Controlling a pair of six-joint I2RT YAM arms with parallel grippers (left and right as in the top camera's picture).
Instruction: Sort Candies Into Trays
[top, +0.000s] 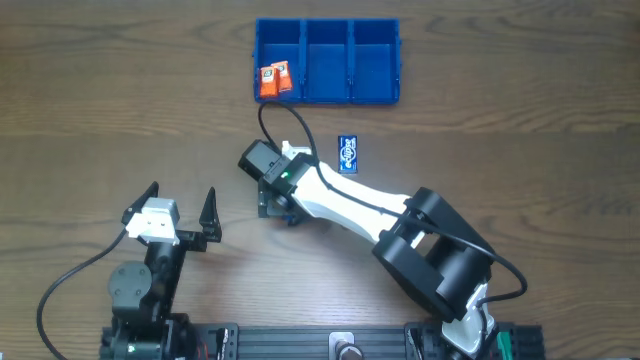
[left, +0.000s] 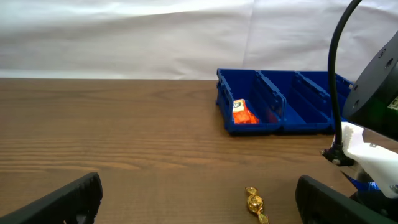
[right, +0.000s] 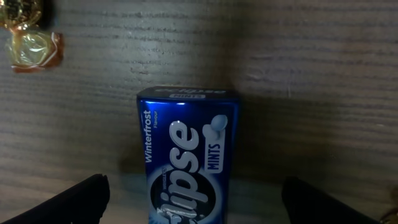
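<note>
Right gripper (right: 194, 208): spread wide and low over the table (top: 100, 120), one finger on either side of a mint box (right: 186, 155). Closing would likely take the box across its narrow sides. It is not gripped yet.
Mint box: lies flat on the table between the open fingers, its long side running toward the wrist.
Gold candy (right: 28, 43): loose on the table, near the box but apart from it. I judge it clear of the fingers' closing path.
Second mint box (top: 348, 155): on the table between the tray and the right arm.
Tray (top: 370, 99): three bins. Orange candies (top: 275, 80) sit in the left one, and the other two are bare, probably kept for mints and gold.
Left gripper (top: 181, 207): spread wide, holding nothing, near its base, which leaves the middle free for the right arm.
</note>
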